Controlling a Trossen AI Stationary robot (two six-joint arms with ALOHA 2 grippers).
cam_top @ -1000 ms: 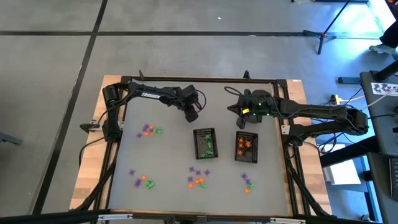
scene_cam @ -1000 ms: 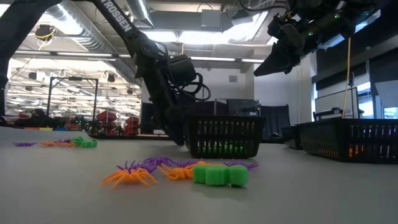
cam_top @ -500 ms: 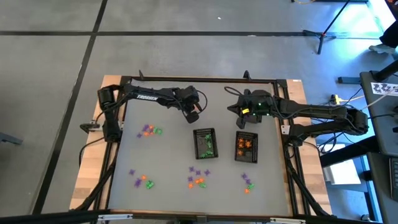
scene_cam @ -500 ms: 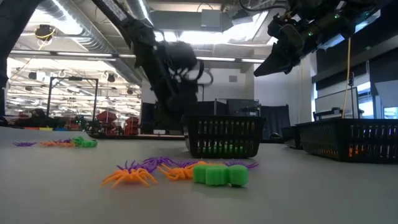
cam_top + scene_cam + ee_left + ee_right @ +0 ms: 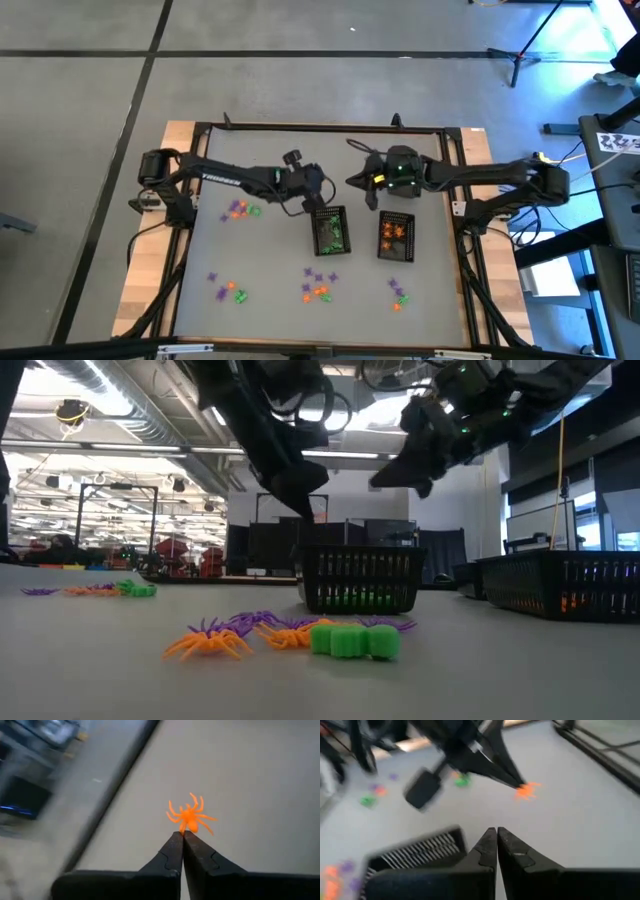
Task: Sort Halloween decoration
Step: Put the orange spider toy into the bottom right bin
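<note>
My left gripper [image 5: 181, 835] is shut on a small orange plastic spider [image 5: 190, 816], one of the Halloween decorations. It hangs in the air just beyond the far left corner of the basket of green trinkets [image 5: 330, 231]. From the right wrist, the spider [image 5: 526, 790] shows at the tips of those fingers. My right gripper [image 5: 350, 181] is shut with nothing in it, above the table beyond both baskets. A second basket [image 5: 395, 238] holds orange trinkets. Loose orange, green and purple trinkets [image 5: 318, 286] lie on the table. My left gripper pinches one end of the spider's body [image 5: 186, 828] between its two fingers, only at their free ends. The fingers [image 5: 506, 776] slant down from the table's left. The spider sticks out beyond the tips with its legs spread, lifted clear of the table.
Trinket clusters lie at the left [image 5: 241, 210], near left [image 5: 228, 291] and near right [image 5: 398, 293]. In the low view an orange spider [image 5: 208, 644] and a green piece [image 5: 354, 640] lie in front of the basket [image 5: 362, 580]. Bare tabletop [image 5: 260, 255] stretches between clusters and baskets.
My left gripper has risen from the tabletop behind the green-filled basket. It has swung toward the table's near right, closer to that basket, turning as it went. My right gripper has tipped down and gone toward the table's left, closer to my left gripper.
</note>
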